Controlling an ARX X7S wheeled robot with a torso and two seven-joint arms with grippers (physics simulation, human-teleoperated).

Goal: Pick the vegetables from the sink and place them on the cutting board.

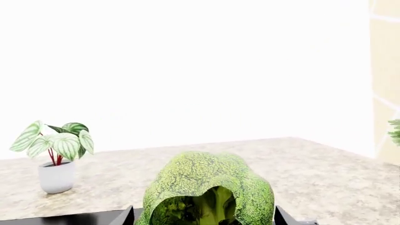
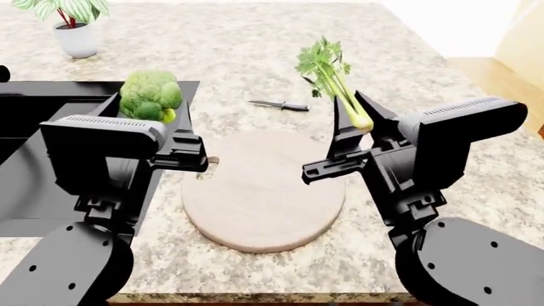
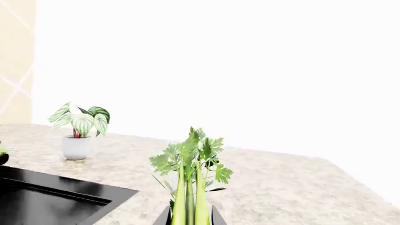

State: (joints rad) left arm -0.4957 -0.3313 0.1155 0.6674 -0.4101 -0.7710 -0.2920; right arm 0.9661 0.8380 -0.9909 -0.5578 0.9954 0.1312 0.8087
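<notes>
Your left arm is raised over the near right corner of the sink [image 2: 34, 137], forearm level, left claw [image 2: 157, 108] pointing away from you and clenched on the broccoli floret [image 2: 150, 94]. In the left wrist view the floret [image 1: 206, 190] fills the space between the fingers, head up, held clear above the desk [image 2: 255, 51].

Your right arm mirrors it on the other side, right claw [image 2: 357, 115] grasping the celery stalk [image 2: 333, 80] near its pale base. The stalk tilts away from you, leafy top up; the right wrist view shows it [image 3: 190, 183] standing up out of the fingers.

Count: two vegetables, one per claw, both out of the sink and off the desk. One round cutting board [image 2: 264, 191] lies between the two arms near the front edge of the desk, nothing on it. One small knife [image 2: 279, 105] lies just beyond the board. One potted plant [image 2: 68, 22] stands at the far left corner.
</notes>
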